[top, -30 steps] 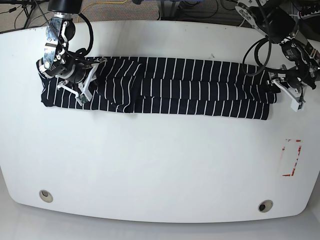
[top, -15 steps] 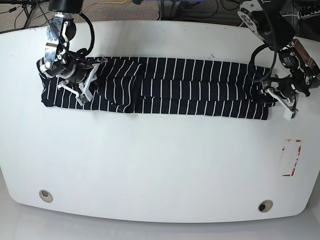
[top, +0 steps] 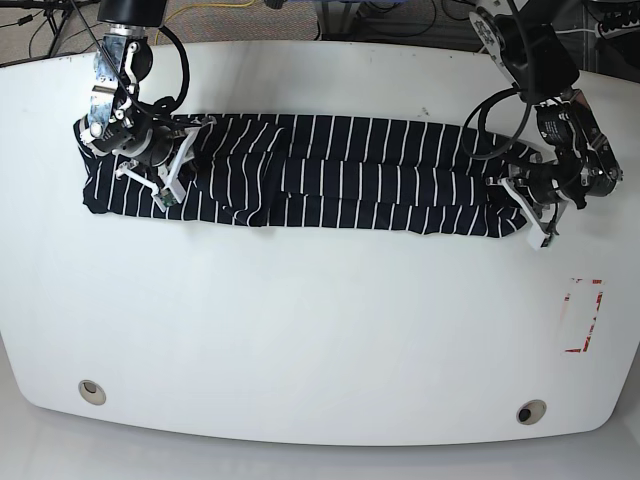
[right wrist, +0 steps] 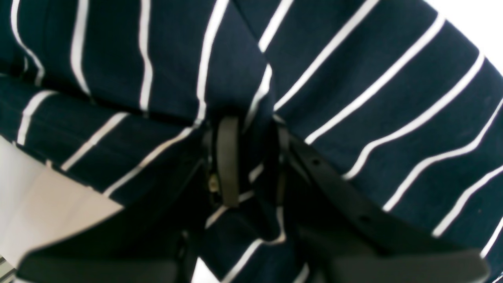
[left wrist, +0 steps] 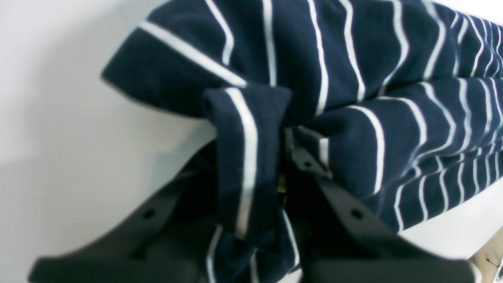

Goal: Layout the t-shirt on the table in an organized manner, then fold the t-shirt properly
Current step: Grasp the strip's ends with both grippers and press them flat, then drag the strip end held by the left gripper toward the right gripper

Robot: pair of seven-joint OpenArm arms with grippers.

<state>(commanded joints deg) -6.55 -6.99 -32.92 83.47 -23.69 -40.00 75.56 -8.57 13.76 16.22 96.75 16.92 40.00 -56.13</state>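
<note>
In the left wrist view, the left end effector (left wrist: 271, 165) is pinching a bunched fold of the t-shirt (left wrist: 353, 78): a strip of dark cloth with one white stripe runs down between its two dark fingers (left wrist: 346, 212), and more striped cloth spreads up and to the right over the white desk (left wrist: 59, 118). In the right wrist view, the right end effector (right wrist: 251, 157) is also pinching the t-shirt (right wrist: 353, 78), with a gathered ridge of fabric caught between a narrow black pad on the left and a long black finger (right wrist: 334, 188) on the right; striped cloth fills most of the picture and a patch of desk (right wrist: 47, 204) shows at the lower left. In the base view, the t-shirt (top: 340, 180) lies as a long, narrow folded band across the far half of the desk (top: 300, 330), running from left to right, its stripes crossing the band. The right end effector (top: 165, 165) sits on the band's left end, touching the cloth, and the left end effector (top: 535, 205) grips the right end, where the fabric is drawn into a bunch. A red-and-white tape rectangle (top: 583, 315) lies on the desk to the right, well apart from the shirt, and two round metal holes (top: 92, 391) sit near the near edge, one at the left and one at the right.
</note>
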